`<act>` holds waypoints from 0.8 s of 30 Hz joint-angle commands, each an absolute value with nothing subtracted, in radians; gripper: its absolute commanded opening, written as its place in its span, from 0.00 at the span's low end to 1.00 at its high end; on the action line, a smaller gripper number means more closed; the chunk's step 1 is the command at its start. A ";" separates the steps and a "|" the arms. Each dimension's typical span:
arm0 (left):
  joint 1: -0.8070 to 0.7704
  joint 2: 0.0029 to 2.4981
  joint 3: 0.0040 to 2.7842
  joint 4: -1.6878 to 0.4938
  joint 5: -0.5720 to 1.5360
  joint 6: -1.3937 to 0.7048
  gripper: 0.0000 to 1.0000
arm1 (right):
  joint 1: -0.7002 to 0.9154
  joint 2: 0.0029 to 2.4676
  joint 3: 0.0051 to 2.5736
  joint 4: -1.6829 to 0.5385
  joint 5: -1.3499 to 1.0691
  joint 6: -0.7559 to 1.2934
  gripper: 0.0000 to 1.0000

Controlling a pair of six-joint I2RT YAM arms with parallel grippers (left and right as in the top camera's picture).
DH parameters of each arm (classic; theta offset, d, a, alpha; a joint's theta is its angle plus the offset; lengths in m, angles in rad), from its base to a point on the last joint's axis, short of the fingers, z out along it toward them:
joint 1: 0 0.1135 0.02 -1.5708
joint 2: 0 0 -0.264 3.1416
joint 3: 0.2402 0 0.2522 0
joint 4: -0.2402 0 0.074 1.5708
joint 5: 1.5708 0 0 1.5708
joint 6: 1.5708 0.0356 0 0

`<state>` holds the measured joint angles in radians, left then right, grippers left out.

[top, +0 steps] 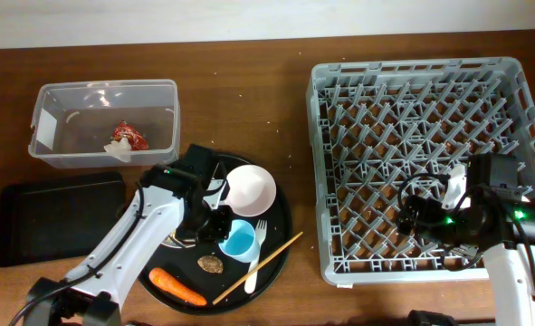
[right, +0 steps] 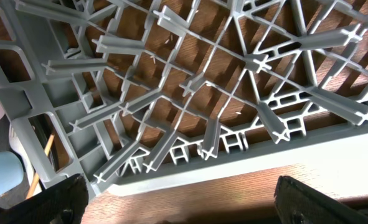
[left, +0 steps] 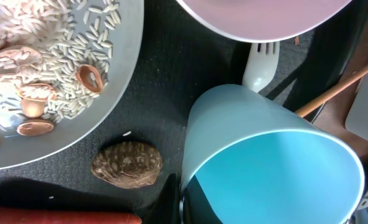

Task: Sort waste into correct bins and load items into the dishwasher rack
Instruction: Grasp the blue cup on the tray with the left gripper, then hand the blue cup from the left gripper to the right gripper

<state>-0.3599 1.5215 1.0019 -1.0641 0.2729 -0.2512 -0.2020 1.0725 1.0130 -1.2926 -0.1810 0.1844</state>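
The light-blue cup point(top: 240, 241) point(left: 277, 162) stands on the round black tray point(top: 281, 217), and my left gripper point(top: 220, 226) point(left: 184, 205) is shut on its wall, one finger inside and one outside. Next to it are the pink bowl point(top: 251, 188) point(left: 264, 15), the white fork point(top: 257, 243) point(left: 261, 62), a brown lump point(top: 211, 263) point(left: 126, 163) and a carrot point(top: 176, 286) point(left: 59, 218). The grey plate point(left: 118, 74) holds rice point(left: 78, 43) and beige scraps point(left: 34, 106). My right gripper point(top: 423, 222) point(right: 184, 205) is open and empty over the front of the dishwasher rack point(top: 430, 109) point(right: 190, 81).
The clear tub point(top: 68, 95) at the back left holds a red wrapper point(top: 129, 135) and a white tissue point(top: 119, 150). The flat black tray point(top: 50, 217) lies in front of it. A wooden chopstick point(top: 258, 265) point(left: 339, 84) lies across the round tray's right side.
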 commanded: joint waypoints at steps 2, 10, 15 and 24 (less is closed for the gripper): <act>-0.321 1.514 1.077 -1.093 0.278 -0.246 0.01 | -0.196 1.073 1.008 -1.289 -0.214 0.156 0.98; -0.200 1.494 1.193 -0.797 1.380 -0.003 0.00 | -0.196 1.073 1.008 -1.248 -1.188 -0.548 0.99; -0.239 1.494 1.193 -0.722 1.477 -0.007 0.00 | -0.062 1.074 1.008 -1.189 -1.320 -0.658 0.90; -0.274 1.496 1.193 -0.734 1.464 -0.007 0.00 | 0.118 1.145 1.008 -0.792 -1.324 -0.358 0.98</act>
